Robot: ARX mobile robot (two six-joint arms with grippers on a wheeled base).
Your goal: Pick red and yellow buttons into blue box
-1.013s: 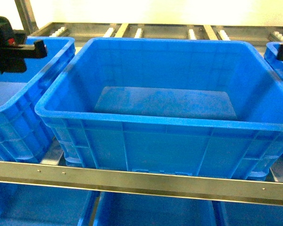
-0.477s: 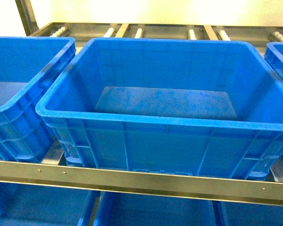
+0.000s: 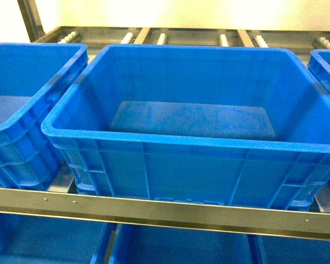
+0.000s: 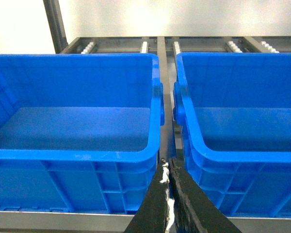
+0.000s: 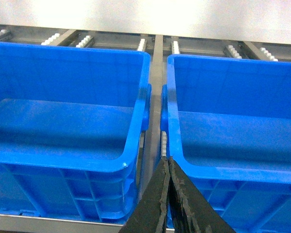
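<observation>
No red or yellow buttons are seen in any view, and the middle blue box (image 3: 170,148) appears empty. The left hand (image 4: 168,180) and the right hand (image 5: 168,171) are pressed closed with nothing held. The buttons should be located first, probably outside these boxes.

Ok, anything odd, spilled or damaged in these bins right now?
Nothing damaged or spilled. The middle blue plastic box sits square on the metal roller shelf, but no red or yellow buttons show anywhere.

Glossy moulded-plastic blue box (image 3: 170,148) sits on a brushed-metal rail (image 3: 154,212) with plastic rollers (image 3: 161,38).
</observation>
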